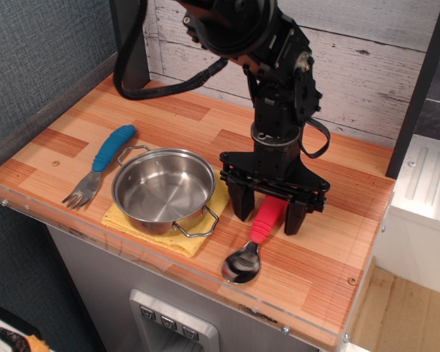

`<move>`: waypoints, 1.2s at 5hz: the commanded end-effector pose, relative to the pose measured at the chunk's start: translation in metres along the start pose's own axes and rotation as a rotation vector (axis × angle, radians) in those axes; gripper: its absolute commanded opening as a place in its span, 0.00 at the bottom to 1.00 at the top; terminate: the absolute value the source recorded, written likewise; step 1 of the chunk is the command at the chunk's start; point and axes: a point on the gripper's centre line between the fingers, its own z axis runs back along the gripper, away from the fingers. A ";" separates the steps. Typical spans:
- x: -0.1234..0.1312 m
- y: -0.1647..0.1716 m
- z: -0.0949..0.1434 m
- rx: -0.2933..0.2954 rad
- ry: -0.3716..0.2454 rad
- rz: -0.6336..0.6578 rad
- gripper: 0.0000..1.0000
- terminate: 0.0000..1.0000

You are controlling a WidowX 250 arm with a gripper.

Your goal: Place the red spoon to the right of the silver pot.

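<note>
The red spoon (257, 235) lies on the wooden table, its red handle pointing back and its shiny bowl (241, 267) toward the front edge. It is to the right of the silver pot (163, 188), which stands on a yellow cloth (218, 196). My gripper (268, 213) is open over the spoon's handle, one finger on each side of it and apart from it. The upper end of the handle is hidden under the gripper.
A blue-handled metal fork (101, 163) lies left of the pot. A black cable (169, 81) hangs from the arm at the back. The table's front edge (205, 282) runs just below the spoon's bowl. A white cabinet (425, 183) stands at the right.
</note>
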 end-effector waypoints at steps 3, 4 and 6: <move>0.040 0.012 0.086 0.029 -0.146 -0.024 1.00 0.00; 0.041 0.025 0.097 0.061 -0.080 -0.145 1.00 0.00; 0.020 0.062 0.121 0.106 -0.074 -0.195 1.00 1.00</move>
